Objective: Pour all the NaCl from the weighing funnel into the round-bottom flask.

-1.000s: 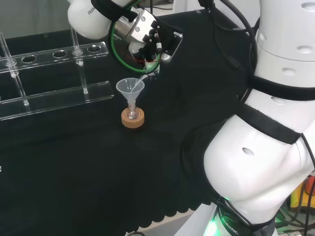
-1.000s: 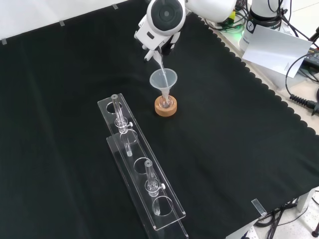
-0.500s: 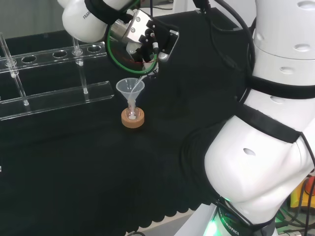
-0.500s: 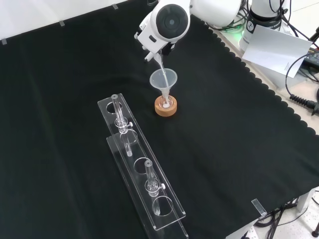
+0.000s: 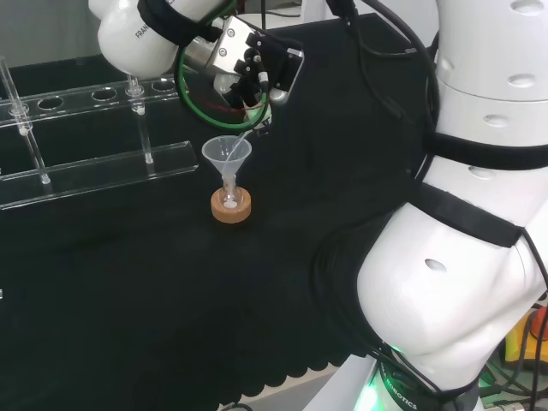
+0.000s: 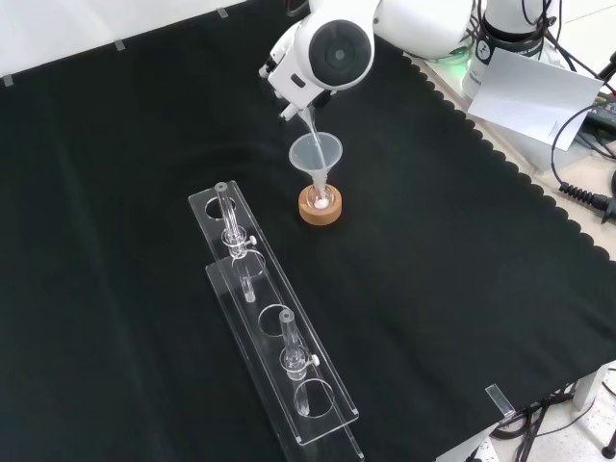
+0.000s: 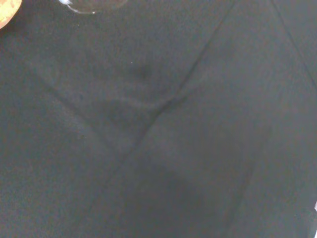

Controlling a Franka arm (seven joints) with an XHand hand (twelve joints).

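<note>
My hand (image 5: 255, 73): fingers curled round the tilted weighing funnel (image 5: 242, 137), spout over the clear funnel (image 5: 227, 154). Funnel seated in the round-bottom flask (image 5: 230, 199) on the cork ring (image 5: 231, 207); white NaCl visible inside. Risk, as I judge it: spout drifting off the rim scatters salt on the black cloth (image 5: 171, 282).

- Big rounded white arm links (image 5: 445, 282) with black bands at the joints.
- A round grey cap (image 6: 339, 48) on one link.
- Black and white hand (image 5: 257, 73), looped by a green cable (image 5: 190, 90).
</note>
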